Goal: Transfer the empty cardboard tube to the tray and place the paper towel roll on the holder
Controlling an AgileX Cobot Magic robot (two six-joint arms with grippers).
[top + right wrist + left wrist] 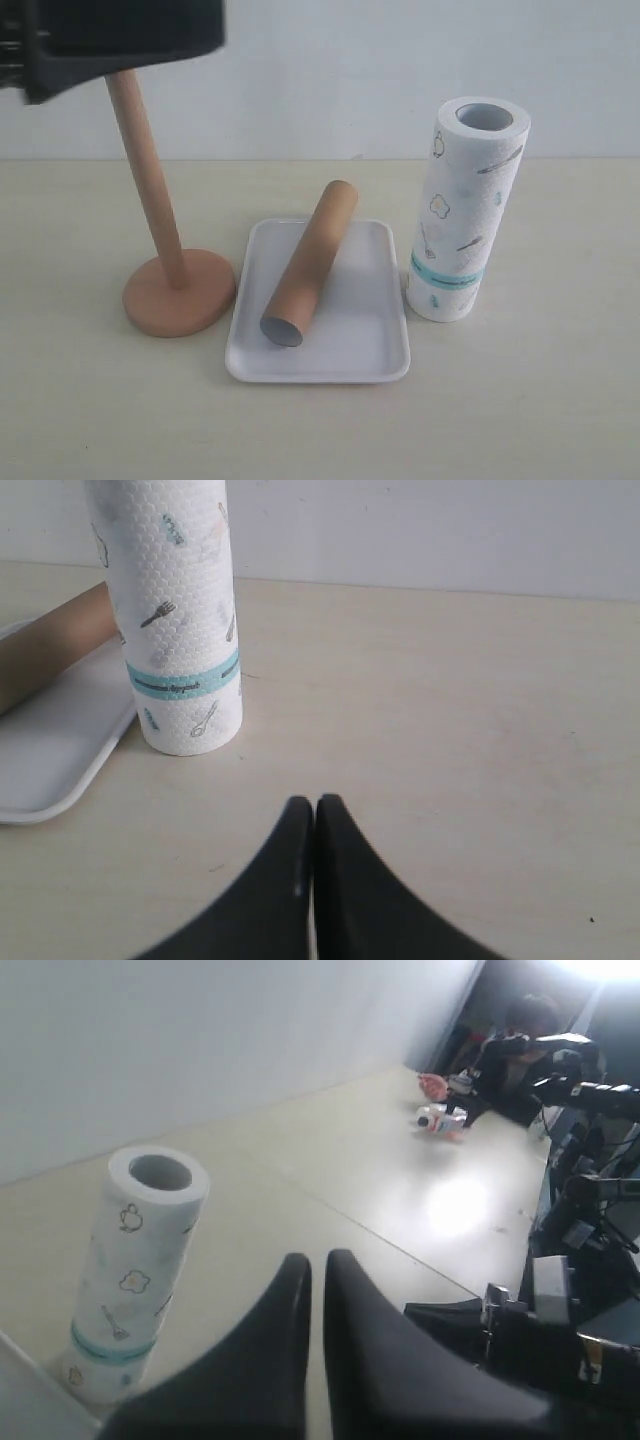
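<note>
1. White paper printed with small utensil drawings: the paper towel roll (465, 210) stands upright at centre-right of the exterior frame. It is just beside the right rim of the tray (380, 360). Its teal band is low, its hollow core opens upward, and its long axis is vertical.
2. The empty cardboard tube (310, 265) lies diagonally inside the tray, so that half of the task looks done.
3. The right gripper (315, 810) has its fingers pressed together and holds nothing. It points along the table at the roll, which stands near and slightly off its line.
4. The left gripper (315, 1260) also holds nothing, with its fingers almost touching. The left arm (110, 40) fills the upper left of the exterior frame, covering the post top of the holder (165, 270).
5. The holder sits at left-centre, with the tray between it and the roll. I judge the right arm the nearer. It would need to spread its fingers, clasp the roll's side and lift it clear of the post. It would then carry the roll left over the tray, keeping the core vertical.
</note>
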